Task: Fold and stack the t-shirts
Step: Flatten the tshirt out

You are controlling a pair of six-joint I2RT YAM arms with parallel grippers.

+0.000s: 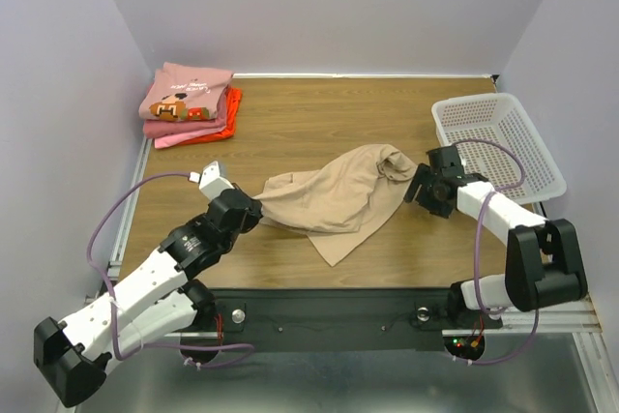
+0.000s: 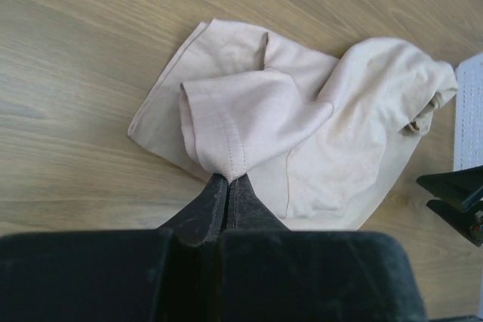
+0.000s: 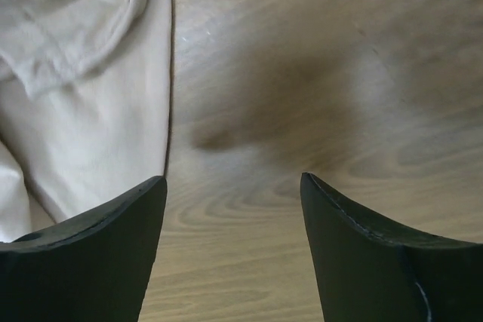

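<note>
A tan t-shirt (image 1: 338, 198) lies crumpled across the middle of the table. My left gripper (image 1: 253, 210) is shut on its left end; in the left wrist view the gripper (image 2: 229, 179) pinches a sleeve hem of the tan shirt (image 2: 302, 133). My right gripper (image 1: 420, 189) is open just beside the shirt's right end, low over bare wood, holding nothing; in the right wrist view the gripper (image 3: 232, 182) has the tan cloth (image 3: 83, 96) to its left. A folded stack sits at the back left: a dusty pink graphic shirt (image 1: 186, 92) on top, a lighter pink and an orange-red shirt (image 1: 230, 105) beneath.
A white mesh basket (image 1: 495, 142) stands at the right edge, just behind my right arm. Walls close in the table on the left, back and right.
</note>
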